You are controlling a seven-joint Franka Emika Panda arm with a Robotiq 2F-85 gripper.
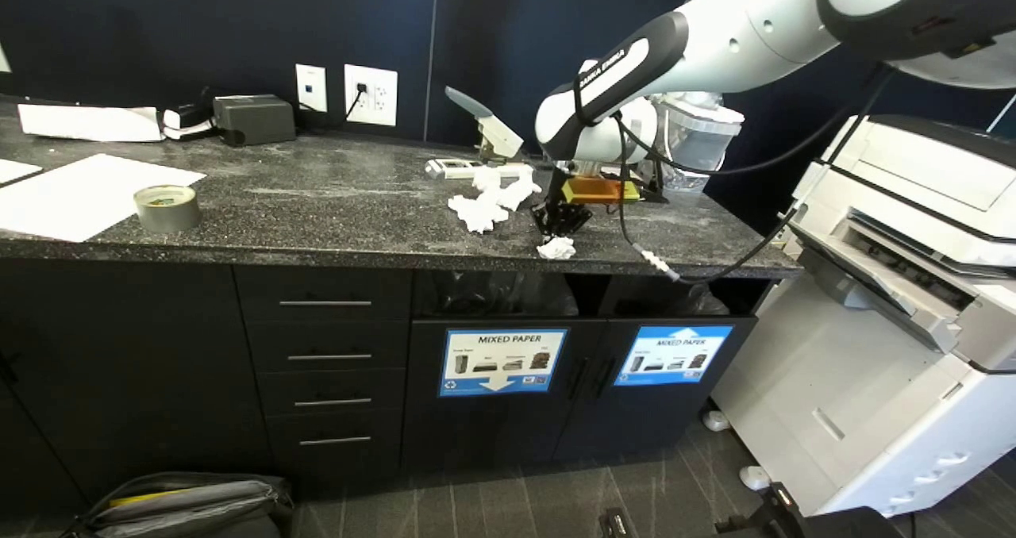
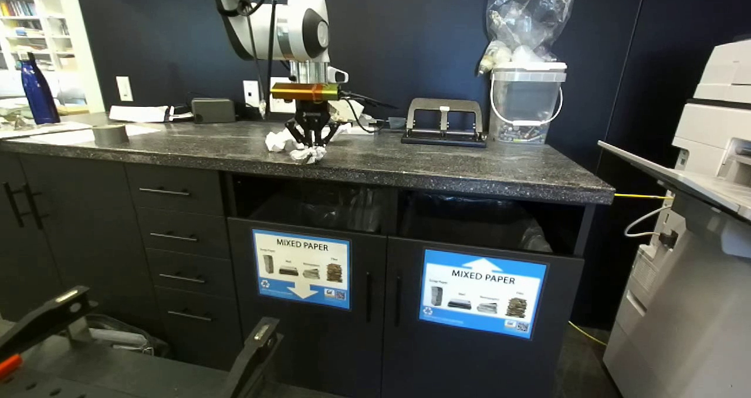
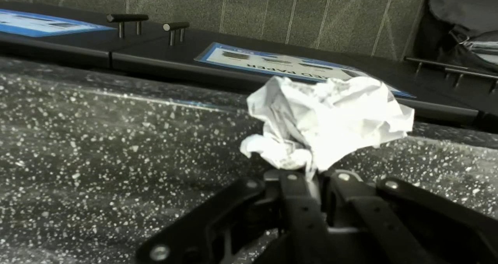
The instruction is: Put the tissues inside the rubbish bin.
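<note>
The gripper (image 3: 317, 178) pinched one crumpled tissue (image 3: 342, 116) by the near edge of the countertop (image 1: 357, 213), with it and the tissue cluster (image 1: 481, 211) farther left still unbinned.

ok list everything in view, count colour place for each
counter: 1, speckled black, along wall
held tissue: 1, white, in hand
loose tissues: count unclear, white, counter
paper sheets: at least 2, white, counter
tape roll: 1, grey, counter
box: 1, grey, counter
unidentified device: 1, pale, counter
hole punch: 1, grey-black, counter
bucket: 1, clear, counter
plastic bag: 1, clear, above bucket
bottle: 1, blue, beyond paper sheets
bin openings: 2, dark, under counter
signs: 2, blue-white, cabinet doors
drawers: 4, black, under counter
printer: 1, white-grey, beside counter
fabric bag: 1, dark, floor
arm: 1, white-black, over counter
hand: 1, black, arm's end
</note>
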